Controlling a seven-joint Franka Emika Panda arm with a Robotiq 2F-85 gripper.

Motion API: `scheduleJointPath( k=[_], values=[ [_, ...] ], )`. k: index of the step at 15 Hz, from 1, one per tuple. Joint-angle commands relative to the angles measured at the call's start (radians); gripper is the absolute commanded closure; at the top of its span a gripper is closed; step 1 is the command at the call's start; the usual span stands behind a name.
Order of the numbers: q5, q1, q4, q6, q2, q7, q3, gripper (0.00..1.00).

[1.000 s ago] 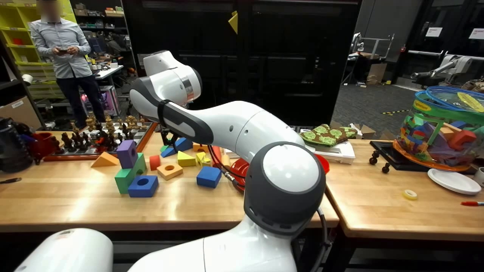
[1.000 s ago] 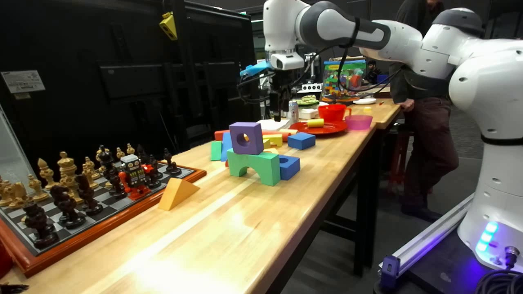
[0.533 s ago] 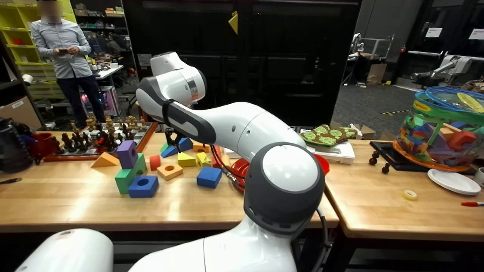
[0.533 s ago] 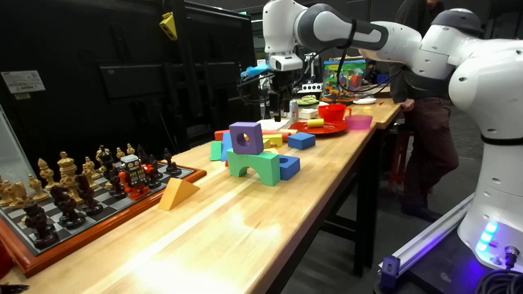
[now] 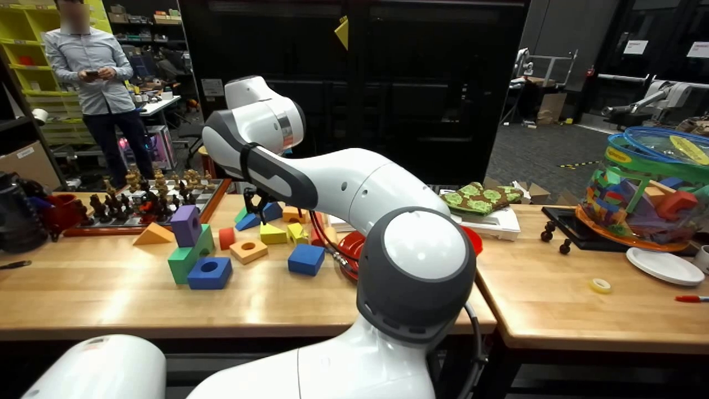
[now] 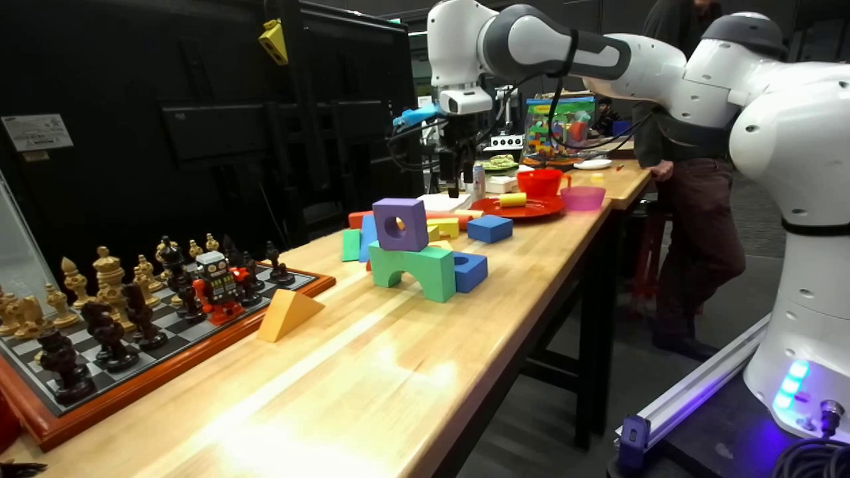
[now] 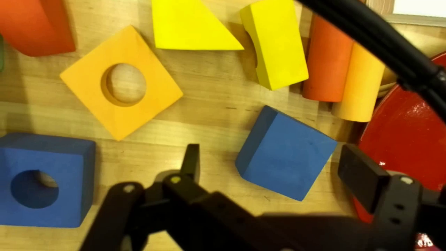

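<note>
Across the wooden table (image 5: 260, 302) nothing is yet lifted, so I judge the handling to be at an early point, with no block in my grasp. My arm (image 5: 360, 180) bends at the elbow and stretches over the wood, wrist turned down, so that my gripper (image 7: 271, 162) hangs in the air, jaws spread wide, holding nothing and touching nothing that I see. The red plate (image 7: 404, 139) lies below, to one side of it. In an exterior view the green arch (image 6: 425, 265) stands on the table and carries the purple block (image 6: 416, 226), so that pair is stacked. The plain blue block (image 7: 289, 157) sits loose on the table near the plate; the orange block (image 7: 158, 92) with a hole and the yellow wedge (image 7: 188, 28) lie apart from it. Last come my fingertips (image 7: 191, 162): in the wrist view they show on either side of the blue block, above it and apart; whether squarely over it I cannot tell.
</note>
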Motion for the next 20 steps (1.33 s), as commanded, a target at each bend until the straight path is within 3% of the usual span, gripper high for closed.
scheduleJointPath(
  k=[1, 9, 20],
  values=[
    [-0.011, 0.014, 0.004, -0.012, 0.010, 0.000, 0.004, 0.00],
    [-0.018, 0.074, 0.015, -0.027, -0.014, -0.001, -0.043, 0.00],
    [-0.024, 0.060, 0.002, -0.019, -0.006, -0.001, -0.012, 0.00]
  ],
)
